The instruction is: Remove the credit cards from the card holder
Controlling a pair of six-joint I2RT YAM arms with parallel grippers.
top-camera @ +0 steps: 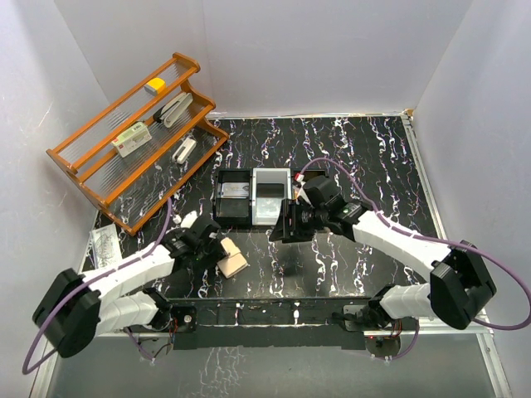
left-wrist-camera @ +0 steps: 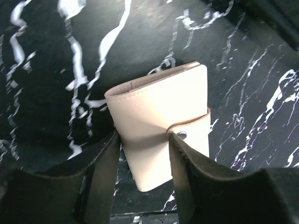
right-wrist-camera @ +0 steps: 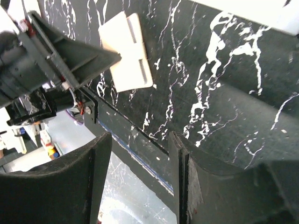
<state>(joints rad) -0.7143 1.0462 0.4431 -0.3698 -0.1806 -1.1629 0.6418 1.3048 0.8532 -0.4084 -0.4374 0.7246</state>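
The card holder, a beige leather wallet, lies closed on the black marbled table with its snap tab fastened. It also shows in the top view and the right wrist view. No credit cards are visible; any are hidden inside the closed holder. My left gripper is open, with its fingers straddling the holder's near end just above it. It sits at the holder's left in the top view. My right gripper is open and empty. It hovers right of the holder, in front of the tray.
A black-and-grey three-compartment tray stands at the table's middle back. A wooden slatted rack holding small boxes leans at the back left. A clear plastic bag lies at the left edge. The table's front rail is well clear of the right gripper.
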